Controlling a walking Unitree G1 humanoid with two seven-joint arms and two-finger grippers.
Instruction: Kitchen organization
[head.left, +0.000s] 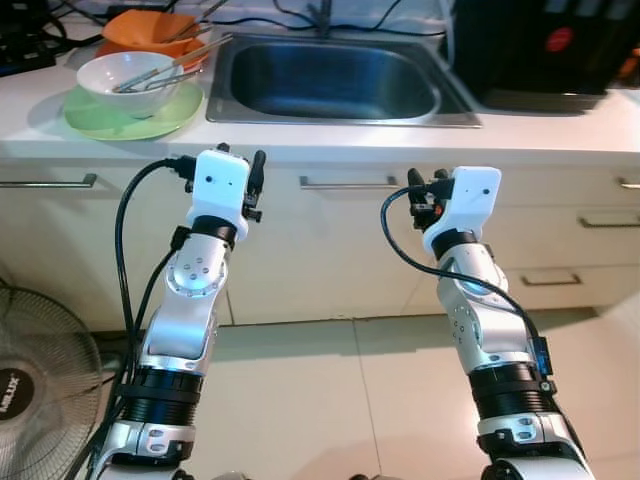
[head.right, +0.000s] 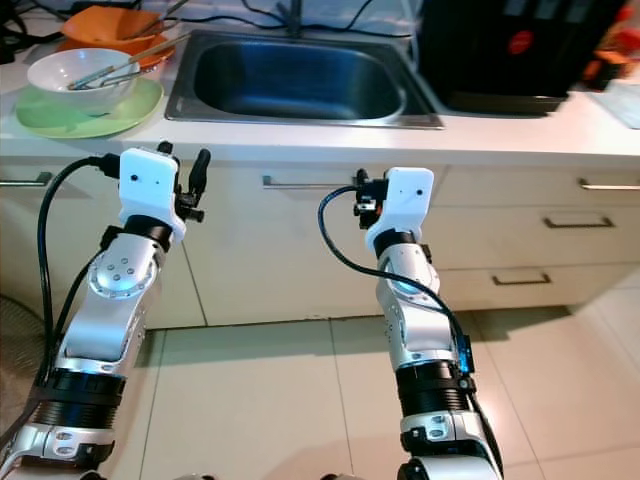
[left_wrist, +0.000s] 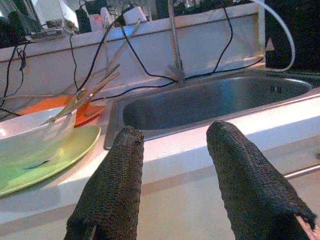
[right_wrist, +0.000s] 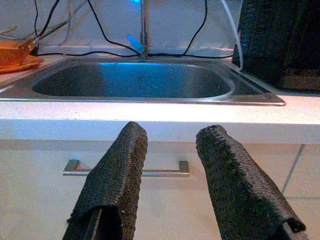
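While both arms are raised before the counter, nothing is held.

Left gripper (left_wrist: 170, 175): held up in front of the cabinet just below the counter edge, to the left of the sink; its fingers (left_wrist: 112, 185) are seen apart, with nothing between them.

Right gripper (right_wrist: 172, 175): held up in front of the drawer handle (right_wrist: 125, 170) beneath the sink; its fingers (right_wrist: 235, 180) are likewise spread, with nothing gripped.

Counter (head.left: 330, 140): a pale top is shown running across the scene above white cabinets (head.left: 330, 250) with metal handles.

Sink (head.left: 330, 80): a steel basin is set into the counter, between the dishes and a black appliance; a tap (left_wrist: 175, 45) is seen at its back edge.

Dishes: a white bowl (head.left: 125, 75) is placed on a green plate (head.left: 135, 115) at the left end of the counter, well apart from both grippers; metal utensils (head.left: 165, 70) are rested in the bowl, their handles pointing toward the sink. An orange bowl (head.left: 150, 30) is stood just behind, on an orange plate (left_wrist: 85, 110).

Appliance (head.left: 545, 45): a black box is set on the counter to the right of the sink.

Cables (left_wrist: 150, 65): black leads are trailed along the wall behind the sink.

Floor (head.left: 330, 400): pale tiles are seen below the cabinets; a fan (head.left: 40, 380) is stood at the lower left.
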